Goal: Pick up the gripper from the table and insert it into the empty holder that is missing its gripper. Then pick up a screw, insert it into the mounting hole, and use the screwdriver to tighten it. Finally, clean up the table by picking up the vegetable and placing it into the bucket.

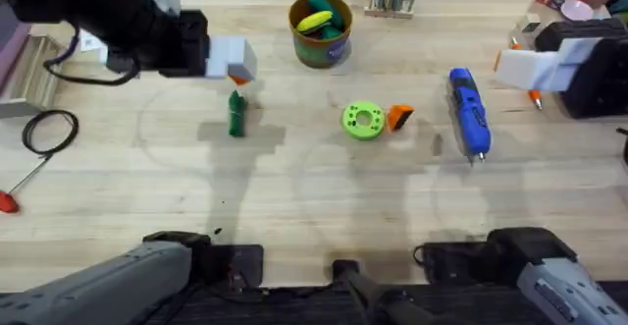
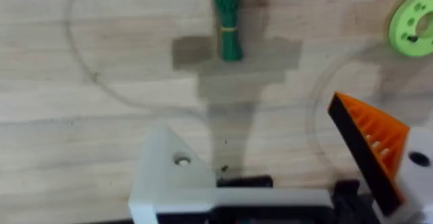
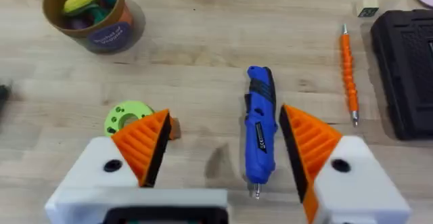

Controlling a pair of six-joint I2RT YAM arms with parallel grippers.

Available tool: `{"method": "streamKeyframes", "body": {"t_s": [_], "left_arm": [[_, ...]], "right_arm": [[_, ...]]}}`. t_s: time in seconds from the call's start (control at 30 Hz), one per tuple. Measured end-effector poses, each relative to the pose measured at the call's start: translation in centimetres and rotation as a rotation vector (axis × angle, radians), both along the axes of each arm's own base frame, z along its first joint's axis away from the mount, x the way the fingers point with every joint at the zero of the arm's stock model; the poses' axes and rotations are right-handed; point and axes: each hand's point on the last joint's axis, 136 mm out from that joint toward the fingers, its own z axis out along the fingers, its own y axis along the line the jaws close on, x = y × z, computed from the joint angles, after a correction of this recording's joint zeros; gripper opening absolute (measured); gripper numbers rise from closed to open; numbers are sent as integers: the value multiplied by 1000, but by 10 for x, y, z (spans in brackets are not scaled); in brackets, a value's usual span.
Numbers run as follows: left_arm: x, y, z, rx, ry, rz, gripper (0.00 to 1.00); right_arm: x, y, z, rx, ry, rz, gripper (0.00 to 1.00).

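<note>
Holder [image 2: 172, 176] bare in left wrist; overhead blurs.

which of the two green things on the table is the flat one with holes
The green disc, near the table's middle beside the loose orange gripper. The other, the vegetable, is a darker, slim piece lying farther left.

Both arms are black with grey shells near their bases and end in white plastic blocks. The right gripper [image 3: 223, 149] carries two orange ribbed wedge pads [image 3: 145, 143], each white block marked by a dark screw hole. The left gripper [image 2: 284, 183] has one orange ribbed pad [image 2: 369, 143]; its other white holder [image 2: 172, 173] is bare, with a single hole.
</note>
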Motion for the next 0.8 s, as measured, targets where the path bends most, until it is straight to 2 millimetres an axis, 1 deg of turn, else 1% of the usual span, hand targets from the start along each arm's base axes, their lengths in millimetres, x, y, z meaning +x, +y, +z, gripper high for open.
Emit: {"method": "streamKeyframes", "body": {"t_s": [0.07, 0.13, 0.27, 0.37, 0.5, 0.7, 0.8], "left_arm": [[12, -1, 4, -6, -53, 0, 986], [16, -4, 6, -23, -68, -5, 986], [0, -7, 1, -37, -2, -12, 985], [1, -7, 1, -36, -6, -11, 985], [16, -9, 6, -35, -73, -35, 985], [35, -20, 17, -22, -179, -129, 985], [43, -22, 31, -22, -265, -143, 985]], "right_arm": [[0, 0, 0, 0, 0, 0, 959], [0, 0, 0, 0, 0, 0, 959], [0, 0, 0, 0, 0, 0, 959], [0, 0, 0, 0, 0, 0, 959], [0, 0, 0, 0, 0, 0, 959], [0, 0, 0, 0, 0, 0, 959], [0, 0, 0, 0, 0, 0, 959]]}}
